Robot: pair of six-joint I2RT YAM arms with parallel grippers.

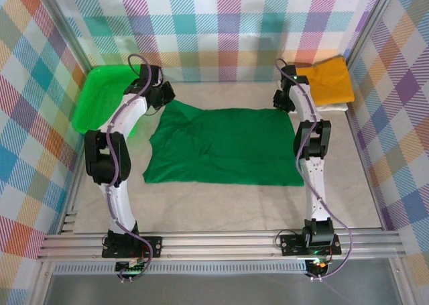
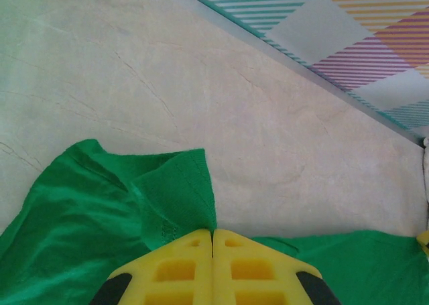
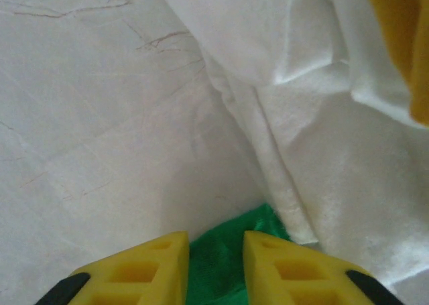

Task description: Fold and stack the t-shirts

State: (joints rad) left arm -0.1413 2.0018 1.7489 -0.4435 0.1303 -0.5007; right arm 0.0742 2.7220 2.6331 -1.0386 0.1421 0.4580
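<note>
The dark green t-shirt lies spread flat in the middle of the table. My left gripper is at its far left corner. In the left wrist view the left gripper is shut, with a fold of the green t-shirt pinched at its tip. My right gripper is at the far right corner. There the right gripper stands open, with the green t-shirt's corner lying between its fingers. The mustard yellow t-shirt rests folded on the white t-shirt at the back right.
A bright green basket stands at the back left beside the left arm. The white t-shirt lies crumpled right beside the right gripper, with the yellow one's edge above it. Checked walls enclose the table.
</note>
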